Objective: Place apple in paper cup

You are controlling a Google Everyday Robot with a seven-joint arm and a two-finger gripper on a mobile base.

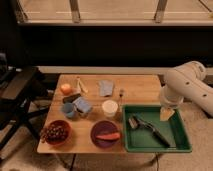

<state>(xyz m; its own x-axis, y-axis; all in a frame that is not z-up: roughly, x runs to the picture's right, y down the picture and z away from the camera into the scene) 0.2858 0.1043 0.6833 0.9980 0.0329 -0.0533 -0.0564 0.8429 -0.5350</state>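
Basically the approach step: the apple is not picked up yet. Nearest edge has a red bowl of grapes (55, 132), a purple plate (95, 142) with a carrot (108, 135), and a green tray (156, 149) at right. The gripper (166, 113) hangs over the tray's far right corner at the end of the white arm (186, 82), jaws spread, nothing pinched as far as I can tell. The paper cup (109, 107) sits upright mid-table, just left of the tray, with the blue mug (68, 109) further left. The apple (66, 88) sits at the far left corner of the table (135, 82), well apart from the gripper, with the cup roughly between them. Next move calls for a long swing left, a drop from above and a close round the fruit. It's round and may roll, and the fit in the cup looks snug.
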